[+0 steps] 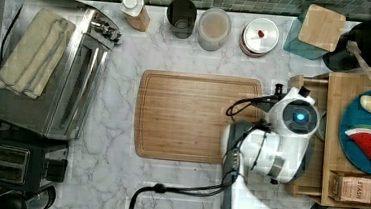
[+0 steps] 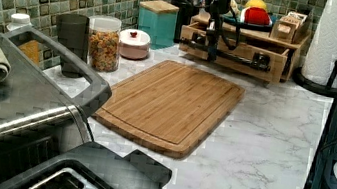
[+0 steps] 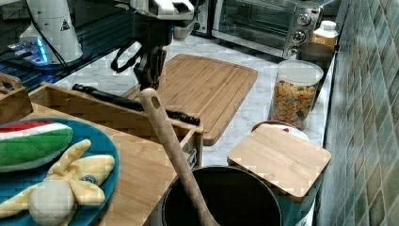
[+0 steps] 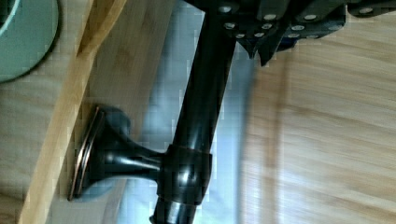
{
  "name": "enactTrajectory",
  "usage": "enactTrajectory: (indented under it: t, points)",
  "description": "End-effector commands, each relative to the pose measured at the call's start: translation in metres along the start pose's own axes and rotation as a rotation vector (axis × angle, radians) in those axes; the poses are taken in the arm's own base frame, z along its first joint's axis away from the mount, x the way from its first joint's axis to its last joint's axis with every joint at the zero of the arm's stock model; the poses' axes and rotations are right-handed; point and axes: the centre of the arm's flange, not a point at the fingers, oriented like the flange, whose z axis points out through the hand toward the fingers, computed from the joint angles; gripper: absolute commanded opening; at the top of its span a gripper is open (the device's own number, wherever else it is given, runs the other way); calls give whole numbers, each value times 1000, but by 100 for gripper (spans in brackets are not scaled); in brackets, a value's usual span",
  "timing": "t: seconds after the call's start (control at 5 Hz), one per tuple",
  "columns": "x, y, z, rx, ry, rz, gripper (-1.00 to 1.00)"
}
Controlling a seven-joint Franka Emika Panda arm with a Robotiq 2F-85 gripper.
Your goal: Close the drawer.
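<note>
Tool (image 3: 149,77) at black bar handle (image 3: 134,104), light-wood drawer (image 3: 117,117)

the arm (image 1: 270,151) is showing rounded white shells with dark grey joint bands, and a round wrist cap is glowing blue at its centre. black cables are looping beside the wrist and trailing along the lower link. the gripper (image 3: 148,70) is looking black, with small silver screw heads showing on its underside.
</note>
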Motion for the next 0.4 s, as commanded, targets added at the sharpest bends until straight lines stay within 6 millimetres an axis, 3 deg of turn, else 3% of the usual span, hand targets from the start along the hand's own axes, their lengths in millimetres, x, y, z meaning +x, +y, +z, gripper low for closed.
enactTrajectory:
  t: [0.2, 0.4]
  points:
    - [-92, 209, -55, -202, 81, 305, -100]
    - [-101, 207, -72, -187, 76, 360, -100]
